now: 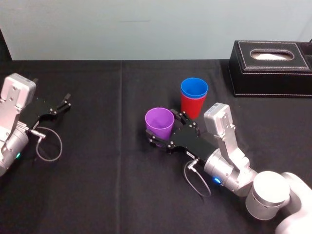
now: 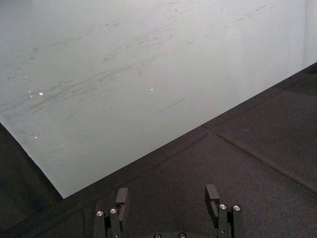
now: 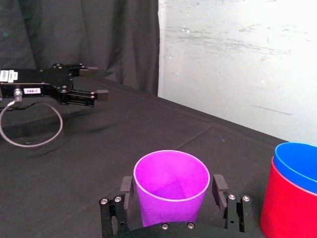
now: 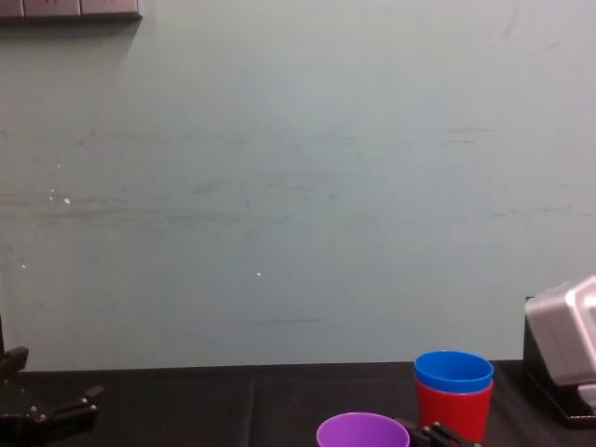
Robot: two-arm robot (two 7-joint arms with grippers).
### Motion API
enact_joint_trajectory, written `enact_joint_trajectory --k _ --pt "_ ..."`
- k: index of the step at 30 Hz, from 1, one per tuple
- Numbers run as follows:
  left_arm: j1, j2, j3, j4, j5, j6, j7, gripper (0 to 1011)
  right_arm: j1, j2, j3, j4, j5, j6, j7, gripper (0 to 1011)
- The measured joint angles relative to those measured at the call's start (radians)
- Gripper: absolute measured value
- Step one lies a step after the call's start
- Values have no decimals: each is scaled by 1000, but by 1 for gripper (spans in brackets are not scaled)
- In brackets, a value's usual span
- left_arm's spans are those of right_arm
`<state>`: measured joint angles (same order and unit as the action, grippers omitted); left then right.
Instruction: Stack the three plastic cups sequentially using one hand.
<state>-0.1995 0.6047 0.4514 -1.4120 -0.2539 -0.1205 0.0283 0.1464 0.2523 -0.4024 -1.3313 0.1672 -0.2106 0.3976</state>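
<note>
Right hand [image 3: 172, 184] apart, flanking purple cup [image 1: 160, 122], contact unclear; blue cup [image 1: 194, 88] nested in red cup [image 1: 192, 107]. Left hand [image 2: 167, 194] parked, apart.

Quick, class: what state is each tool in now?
Left tool: open, empty.
Right tool: around the purple cup; grip cannot be told.

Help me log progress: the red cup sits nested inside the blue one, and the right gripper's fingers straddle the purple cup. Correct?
Not quite: the blue cup sits inside the red cup, as the head view shows. The fingers of the right gripper do straddle the purple cup; the left gripper lies idle at the left.
</note>
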Motion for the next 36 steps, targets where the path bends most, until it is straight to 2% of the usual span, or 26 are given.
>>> enact_joint_trajectory --k 16,36 --pt "0 0 0 0 0 0 0 1005 43 -38 -1 56 10 7 1 1004" --pt "0 0 0 0 0 0 0 1005 35 -45 0 48 28 18 4 1004"
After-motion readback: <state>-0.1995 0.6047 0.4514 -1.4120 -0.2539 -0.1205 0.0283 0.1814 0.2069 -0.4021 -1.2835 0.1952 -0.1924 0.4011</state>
